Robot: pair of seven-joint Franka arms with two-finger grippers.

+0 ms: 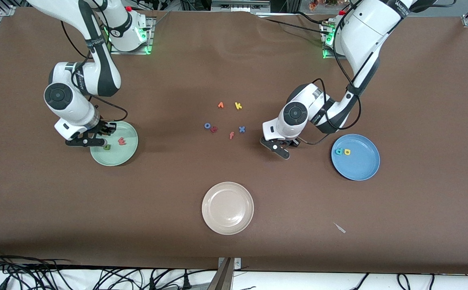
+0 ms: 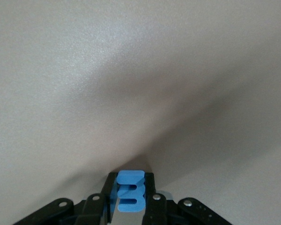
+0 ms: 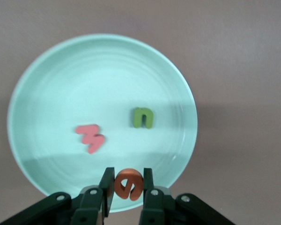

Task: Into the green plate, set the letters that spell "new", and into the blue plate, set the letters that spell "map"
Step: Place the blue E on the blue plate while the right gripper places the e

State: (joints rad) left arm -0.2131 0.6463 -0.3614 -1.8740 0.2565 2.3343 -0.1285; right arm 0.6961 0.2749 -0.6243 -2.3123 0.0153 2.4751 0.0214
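My right gripper hangs over the rim of the green plate and is shut on the orange e. The green n and the red-salmon w lie in that plate. My left gripper is low over the table between the loose letters and the blue plate, shut on the blue m. In the blue plate lie the teal p and the yellow a.
Loose letters lie mid-table: an orange v-shape, yellow k, blue o, a red letter, orange f and blue x. A cream plate sits nearer the front camera. A white scrap lies near it.
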